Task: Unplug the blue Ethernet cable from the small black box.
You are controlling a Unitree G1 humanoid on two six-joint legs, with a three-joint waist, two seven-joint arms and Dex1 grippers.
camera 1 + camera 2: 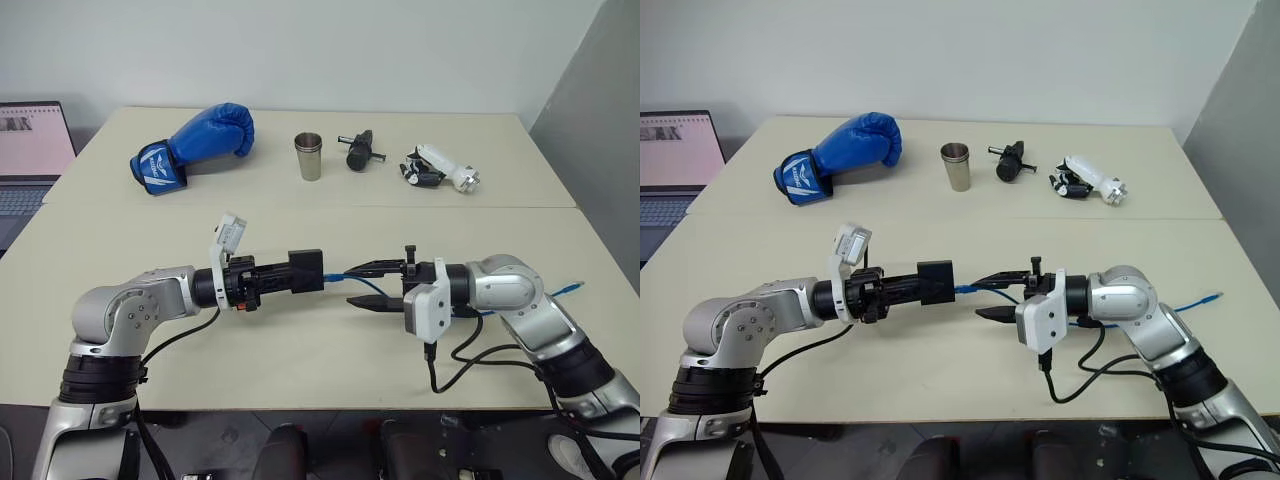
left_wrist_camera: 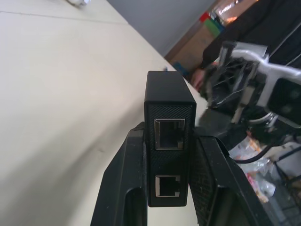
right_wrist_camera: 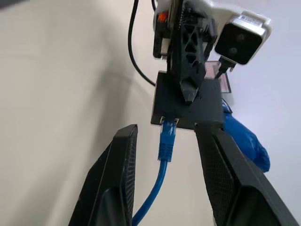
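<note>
Left end effector (image 1: 285, 275) clenched the rigid small black box (image 1: 305, 271); right end effector (image 1: 375, 285) stood released around the limp blue Ethernet cable (image 3: 165, 141), best gripped at its plug

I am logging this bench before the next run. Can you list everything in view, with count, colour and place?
black box: one, black, held above the near table
Ethernet cable: one, blue, plugged into the box
boxing glove: one, blue, far table, left
cup: one, metal, far table, middle
cylindrical tool: one, black, beside the cup
white and black part: one, far table, right
laptop: one, left edge
left pincer: shut on the box
right pincer: open around the cable
</note>
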